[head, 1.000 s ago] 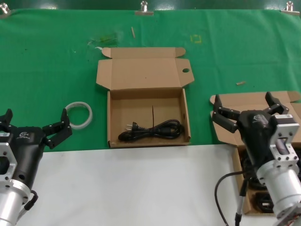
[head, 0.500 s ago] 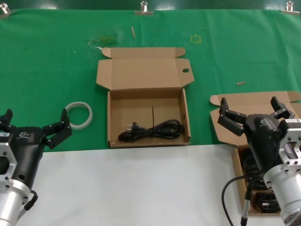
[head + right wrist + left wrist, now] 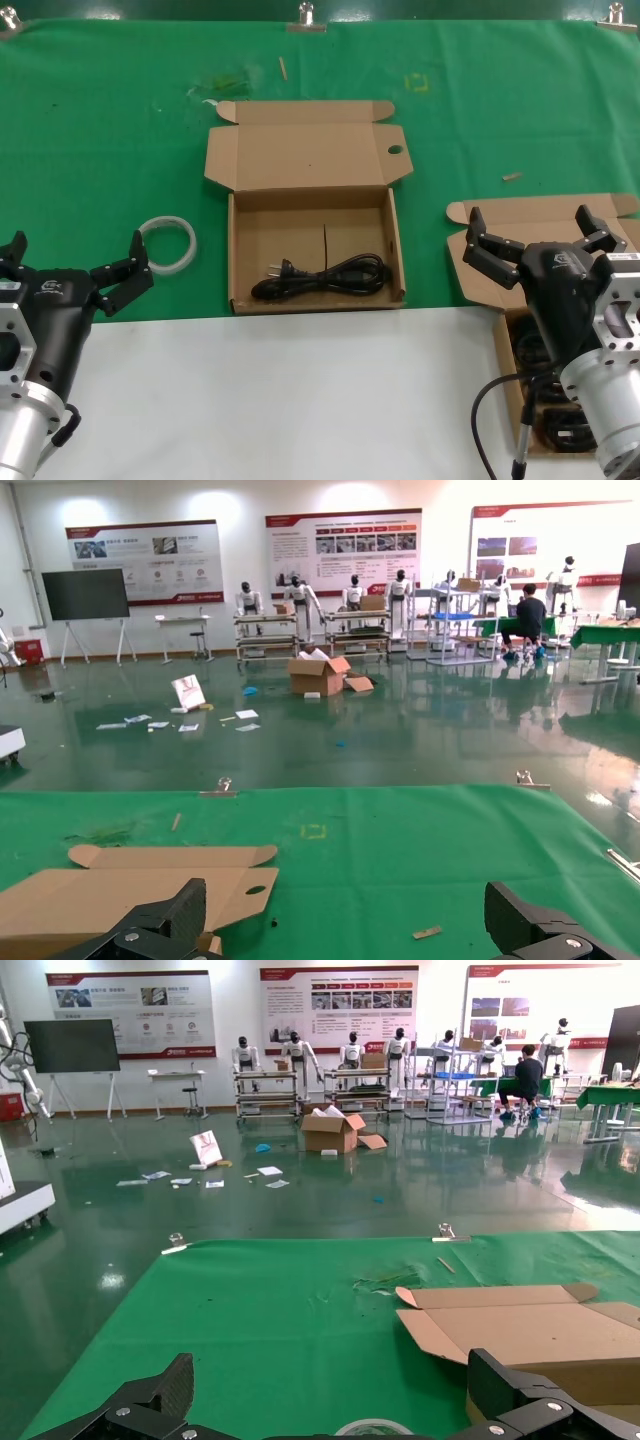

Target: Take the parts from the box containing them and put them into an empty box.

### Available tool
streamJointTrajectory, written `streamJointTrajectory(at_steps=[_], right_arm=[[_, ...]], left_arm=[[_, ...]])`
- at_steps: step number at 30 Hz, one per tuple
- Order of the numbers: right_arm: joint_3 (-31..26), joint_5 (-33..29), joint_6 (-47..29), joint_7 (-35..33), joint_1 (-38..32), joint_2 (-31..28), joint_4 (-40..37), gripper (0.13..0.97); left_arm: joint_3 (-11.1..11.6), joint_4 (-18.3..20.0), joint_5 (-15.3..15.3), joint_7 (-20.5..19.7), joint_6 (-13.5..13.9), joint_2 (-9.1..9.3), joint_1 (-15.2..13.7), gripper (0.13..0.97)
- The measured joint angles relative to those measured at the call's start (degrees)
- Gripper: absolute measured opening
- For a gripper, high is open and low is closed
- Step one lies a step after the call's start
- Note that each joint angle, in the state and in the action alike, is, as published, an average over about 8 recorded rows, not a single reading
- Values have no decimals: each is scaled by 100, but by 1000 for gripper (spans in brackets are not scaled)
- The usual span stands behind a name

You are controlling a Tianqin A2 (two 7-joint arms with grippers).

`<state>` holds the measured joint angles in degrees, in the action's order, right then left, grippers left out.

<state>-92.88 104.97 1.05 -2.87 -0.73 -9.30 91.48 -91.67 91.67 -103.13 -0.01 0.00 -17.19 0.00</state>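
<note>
The box with a round hole in its lid flap (image 3: 392, 222) lies open at the middle of the green mat and holds one black cord bundle (image 3: 320, 278) along its near wall. Its lid also shows in the right wrist view (image 3: 120, 888) and the left wrist view (image 3: 520, 1330). The plain-lidded box (image 3: 530, 212) stands open at the right edge, with several black cord bundles (image 3: 545, 352) partly hidden under my right arm. My right gripper (image 3: 530, 228) is open and empty above that box. My left gripper (image 3: 75, 258) is open and empty at the near left.
A white plastic ring (image 3: 167, 243) lies on the green mat (image 3: 100, 130) between my left gripper and the middle box. The white table front (image 3: 280, 400) runs along the near side. Small wooden scraps (image 3: 511, 176) lie on the mat.
My right arm shifted a little to the right over the plain-lidded box, then stopped. The left arm, the boxes and the cords have not moved.
</note>
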Motion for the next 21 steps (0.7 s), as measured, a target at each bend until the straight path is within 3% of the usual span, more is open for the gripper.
streamJointTrajectory(at_steps=[21], right_arm=[[0, 0, 0, 0, 0, 0, 0, 966]], left_arm=[[0, 0, 0, 0, 0, 0, 0, 965]])
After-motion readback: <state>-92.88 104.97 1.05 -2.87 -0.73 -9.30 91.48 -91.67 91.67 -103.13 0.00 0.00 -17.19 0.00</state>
